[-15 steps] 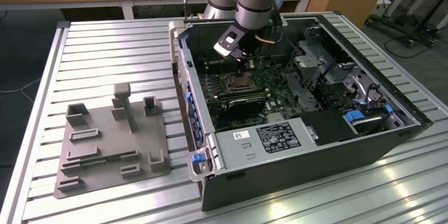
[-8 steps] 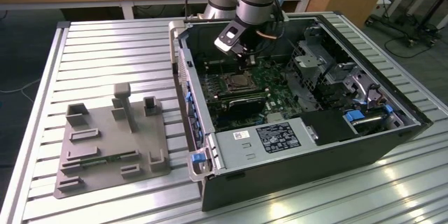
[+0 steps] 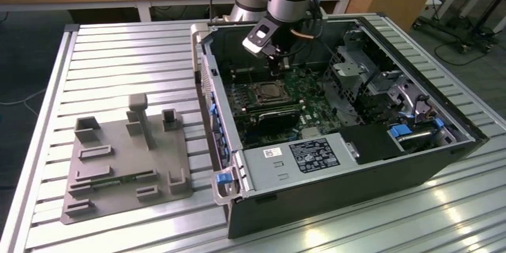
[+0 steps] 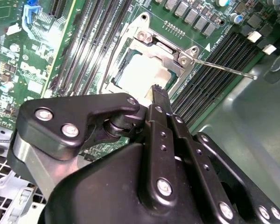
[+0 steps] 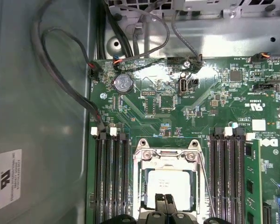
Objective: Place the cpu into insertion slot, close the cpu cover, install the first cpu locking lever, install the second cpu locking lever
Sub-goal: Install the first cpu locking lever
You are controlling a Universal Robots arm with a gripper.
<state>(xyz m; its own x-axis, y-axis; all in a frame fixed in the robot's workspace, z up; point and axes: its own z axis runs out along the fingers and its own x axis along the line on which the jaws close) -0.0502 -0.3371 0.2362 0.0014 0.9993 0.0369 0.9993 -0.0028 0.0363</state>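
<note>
The cpu (image 5: 170,184), a silvery square chip, lies in the insertion slot (image 5: 141,196) on the green motherboard (image 5: 177,116). The cpu cover (image 5: 168,161), a silver frame plate, lies down flat over it, and the chip shows through its window. In the second wrist view the cpu (image 4: 142,70) shows under the cover (image 4: 165,51), and a thin wire locking lever (image 4: 224,67) sticks out sideways over the memory slots. My gripper (image 5: 167,200) hangs just above the socket's edge, its black fingers pressed together with nothing between them. In the exterior view the gripper (image 3: 278,63) is inside the open case above the slot (image 3: 269,92).
Long black memory slots (image 5: 112,177) flank the socket on both sides. Black cables (image 5: 60,70) run along the case wall. A labelled power-supply box (image 3: 312,155) fills the case's near end. A grey fixture plate (image 3: 127,158) sits on the slatted table at the exterior view's left.
</note>
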